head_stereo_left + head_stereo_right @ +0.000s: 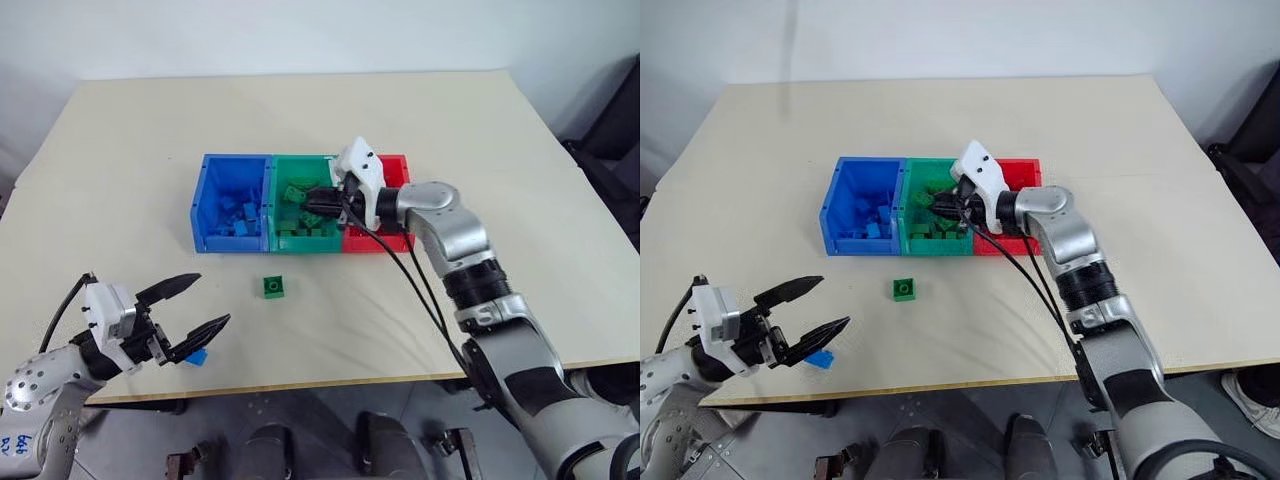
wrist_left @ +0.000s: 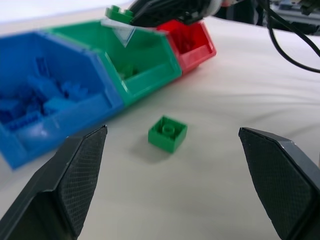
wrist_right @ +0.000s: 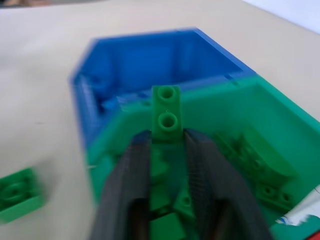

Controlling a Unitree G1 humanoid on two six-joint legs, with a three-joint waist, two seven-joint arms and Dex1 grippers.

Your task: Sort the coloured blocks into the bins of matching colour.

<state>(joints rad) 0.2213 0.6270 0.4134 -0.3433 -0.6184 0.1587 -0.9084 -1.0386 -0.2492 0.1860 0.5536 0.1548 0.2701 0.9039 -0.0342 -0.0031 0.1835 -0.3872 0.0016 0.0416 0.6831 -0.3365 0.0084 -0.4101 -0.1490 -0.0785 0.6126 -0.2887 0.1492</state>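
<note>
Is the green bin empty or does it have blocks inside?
Not empty. The green bin has several green blocks lying at its bottom.

Both arms are built of rounded silver-grey metal segments joined by black ribbed collars. Each wrist carries a boxy white plastic housing, and each gripper — the left gripper [image 1: 190,308], the right gripper [image 1: 312,203] — has two tapered black fingers with cross-hatched pads. Thin black cables loop along the right forearm — another trails the left wrist.

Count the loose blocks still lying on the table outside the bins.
2: a green block in front of the green bin, and a blue block by the left gripper. Others may be hidden.
</note>
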